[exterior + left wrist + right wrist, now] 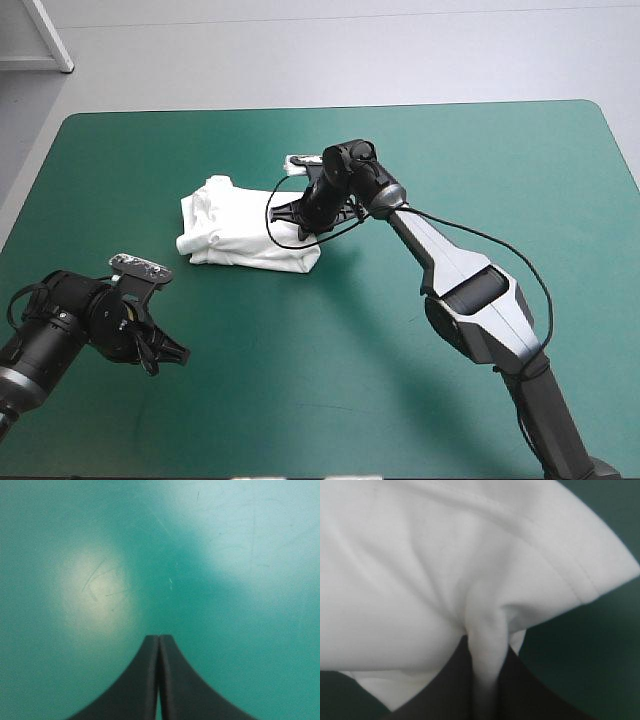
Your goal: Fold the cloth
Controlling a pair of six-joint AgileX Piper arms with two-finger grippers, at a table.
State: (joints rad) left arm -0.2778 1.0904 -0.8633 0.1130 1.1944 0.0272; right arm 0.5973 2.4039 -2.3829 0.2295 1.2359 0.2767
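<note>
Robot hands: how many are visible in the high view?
2. The right hand grips the T-shirt near the middle of the table; the left hand, shut, is near its left edge.

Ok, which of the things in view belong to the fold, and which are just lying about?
Part of the job:
- T-shirt, a white folded bundle near the middle of the table
- right claw, shut on a pinch of the T-shirt

Not in use:
- left claw, shut, over bare cover, apart from the T-shirt
- teal-green cover, only the work surface
</note>
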